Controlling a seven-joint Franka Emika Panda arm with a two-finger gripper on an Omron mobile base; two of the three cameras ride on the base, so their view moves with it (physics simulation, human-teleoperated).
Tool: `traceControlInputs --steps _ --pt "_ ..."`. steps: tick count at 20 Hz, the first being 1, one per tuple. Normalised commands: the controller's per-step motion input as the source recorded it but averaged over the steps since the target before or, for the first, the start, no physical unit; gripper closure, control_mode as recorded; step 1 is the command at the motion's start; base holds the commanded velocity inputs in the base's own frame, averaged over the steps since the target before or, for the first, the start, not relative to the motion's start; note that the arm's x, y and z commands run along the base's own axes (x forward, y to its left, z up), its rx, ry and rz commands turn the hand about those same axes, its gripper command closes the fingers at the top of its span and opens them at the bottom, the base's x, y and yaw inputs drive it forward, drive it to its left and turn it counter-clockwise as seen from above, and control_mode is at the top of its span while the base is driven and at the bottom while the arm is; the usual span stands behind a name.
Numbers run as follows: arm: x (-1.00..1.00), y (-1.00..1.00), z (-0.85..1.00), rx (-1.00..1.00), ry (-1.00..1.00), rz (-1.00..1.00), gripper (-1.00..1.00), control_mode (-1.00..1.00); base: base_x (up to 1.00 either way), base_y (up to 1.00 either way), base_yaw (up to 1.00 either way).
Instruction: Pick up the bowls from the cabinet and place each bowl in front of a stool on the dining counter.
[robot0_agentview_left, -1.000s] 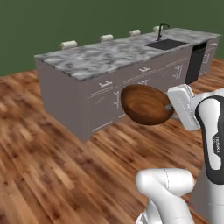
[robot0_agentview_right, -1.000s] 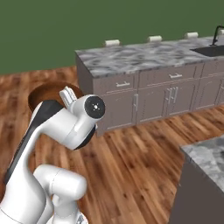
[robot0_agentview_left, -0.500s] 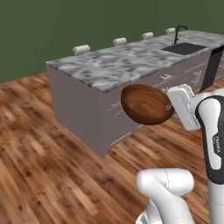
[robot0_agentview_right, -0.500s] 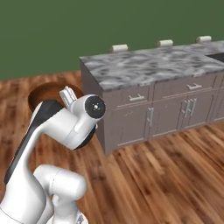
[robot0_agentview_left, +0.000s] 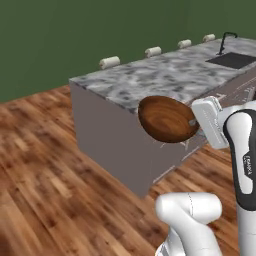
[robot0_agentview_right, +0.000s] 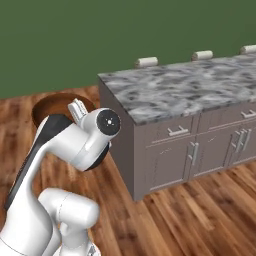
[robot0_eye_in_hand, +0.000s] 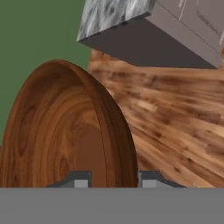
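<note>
1. Hand view: gripper (robot0_eye_in_hand: 109, 179) pinches the rim of a wooden bowl (robot0_eye_in_hand: 65, 127), one fingertip on each side of the wall, jaws part closed on it. Bowl is carried on edge, tilted, clear of any surface.
2. Left base view: same bowl (robot0_agentview_left: 167, 119) hangs in the air in front of the near side of the dining counter (robot0_agentview_left: 165, 75), its hollow facing the camera; not yet over the marble top.
3. Stools (robot0_agentview_left: 110, 62) show only as cream backs along the far edge of the counter, so the drop spots are across the top from the robot.
4. Risk: a rim grip on a tilted bowl gives little hold; a jolt from the base could let it pivot or slip to the wooden floor (robot0_agentview_left: 45, 165).
5. Risk: bowl sits about level with the counter edge; advancing without lifting could strike the corner (robot0_agentview_right: 107, 80).
6. Risk: far-side placement needs long reach; bowl may land short of a stool.
7. Risk: releasing while tilted would let it roll.
</note>
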Motion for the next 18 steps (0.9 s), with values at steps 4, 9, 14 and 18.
traceControlInputs --steps 4,9,14,18 --pt "0.0 0.0 0.0 0.0 0.0 0.0 1.0 1.0 1.0 0.99 -0.09" --pt "0.0 0.0 0.0 0.0 0.0 0.0 1.0 1.0 1.0 1.0 -0.15" --pt "0.0 0.0 0.0 0.0 0.0 0.0 1.0 1.0 1.0 1.0 -0.24" --pt "0.0 0.0 0.0 0.0 0.0 0.0 1.0 1.0 1.0 1.0 -0.27"
